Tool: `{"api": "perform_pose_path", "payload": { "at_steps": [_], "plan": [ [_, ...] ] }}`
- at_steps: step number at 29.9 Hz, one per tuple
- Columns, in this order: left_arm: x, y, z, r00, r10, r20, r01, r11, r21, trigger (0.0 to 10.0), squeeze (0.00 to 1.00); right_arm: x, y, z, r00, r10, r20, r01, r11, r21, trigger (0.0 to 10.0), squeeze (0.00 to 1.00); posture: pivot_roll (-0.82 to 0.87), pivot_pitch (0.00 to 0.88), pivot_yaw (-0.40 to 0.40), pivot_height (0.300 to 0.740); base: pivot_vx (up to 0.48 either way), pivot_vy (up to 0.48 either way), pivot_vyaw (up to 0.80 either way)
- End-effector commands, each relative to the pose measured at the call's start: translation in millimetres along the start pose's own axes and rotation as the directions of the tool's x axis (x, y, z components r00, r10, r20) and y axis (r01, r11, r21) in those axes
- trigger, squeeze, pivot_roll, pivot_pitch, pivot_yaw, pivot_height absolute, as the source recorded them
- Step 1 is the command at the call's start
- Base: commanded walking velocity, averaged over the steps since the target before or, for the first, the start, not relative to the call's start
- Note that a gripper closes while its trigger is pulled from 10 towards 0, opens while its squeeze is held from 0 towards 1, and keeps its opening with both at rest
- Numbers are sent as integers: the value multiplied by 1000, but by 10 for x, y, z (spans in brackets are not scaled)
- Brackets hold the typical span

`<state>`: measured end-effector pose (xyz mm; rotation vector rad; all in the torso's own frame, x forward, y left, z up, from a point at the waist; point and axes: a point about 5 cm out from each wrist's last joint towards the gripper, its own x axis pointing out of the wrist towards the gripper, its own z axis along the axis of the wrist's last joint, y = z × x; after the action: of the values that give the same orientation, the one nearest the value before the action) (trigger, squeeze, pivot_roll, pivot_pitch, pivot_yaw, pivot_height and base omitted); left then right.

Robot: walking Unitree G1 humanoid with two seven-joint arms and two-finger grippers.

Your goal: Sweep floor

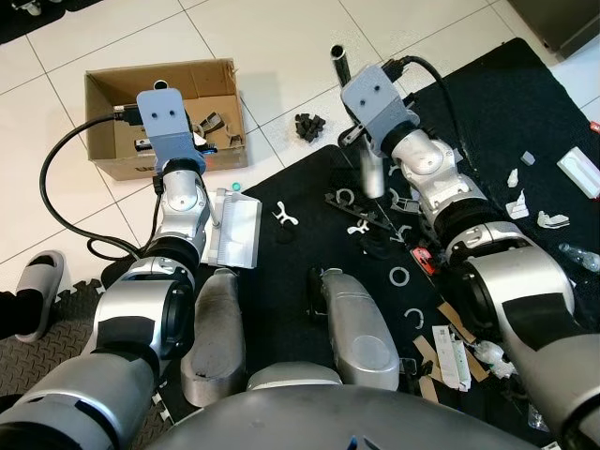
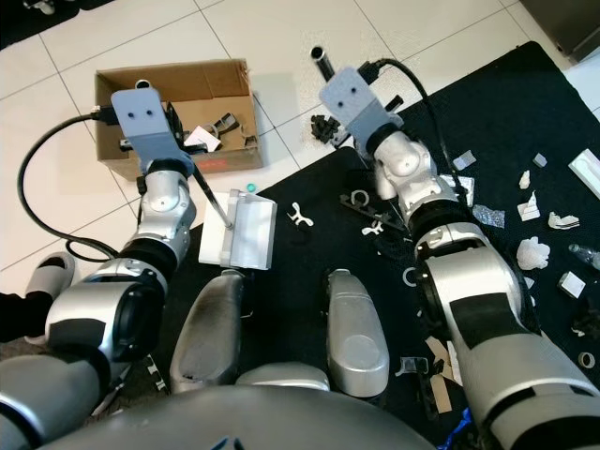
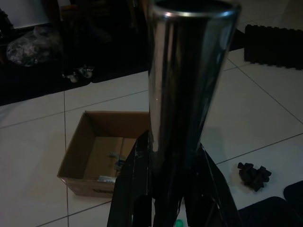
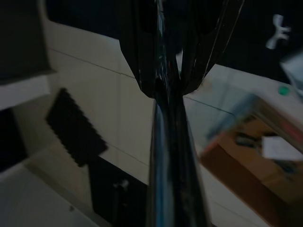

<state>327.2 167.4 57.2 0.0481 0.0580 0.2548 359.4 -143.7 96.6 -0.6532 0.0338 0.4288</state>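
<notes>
Between the two arms on the black mat (image 1: 525,122), scattered scraps (image 1: 349,199) lie nearer the right gripper (image 4: 163,90), clamped on the upright broom handle (image 1: 339,62); the left gripper (image 3: 163,156) clamps the dustpan (image 2: 246,232) handle.

Silver arms, blue wrist housings

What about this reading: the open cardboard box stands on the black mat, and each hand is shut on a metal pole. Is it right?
Not quite. The left eye view shows the cardboard box on the white tiles, beside the black mat, not on it. The left hand and the right hand are each shut on a metal pole.
</notes>
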Motion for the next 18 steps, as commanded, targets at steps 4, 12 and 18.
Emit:
{"api": "perform_pose_path", "payload": {
  "at_steps": [4,12,18],
  "plan": [
    [-134,79,-292,990,14,-142,-9,999,39,10000,0,-55,69,-99,1000,20,-18,-20,1000,6,10000,0,-44,146,-38,740,0,0,0],
    [-133,71,-290,990,10,-142,-5,999,38,10000,0,-124,79,-238,998,-59,-33,67,892,448,10000,0,-46,151,-33,740,0,0,0],
    [-130,77,-289,990,11,-142,-6,999,40,10000,0,-114,110,-250,997,-73,-6,55,697,715,10000,0,-46,155,-31,740,0,0,0]
  ]
}}
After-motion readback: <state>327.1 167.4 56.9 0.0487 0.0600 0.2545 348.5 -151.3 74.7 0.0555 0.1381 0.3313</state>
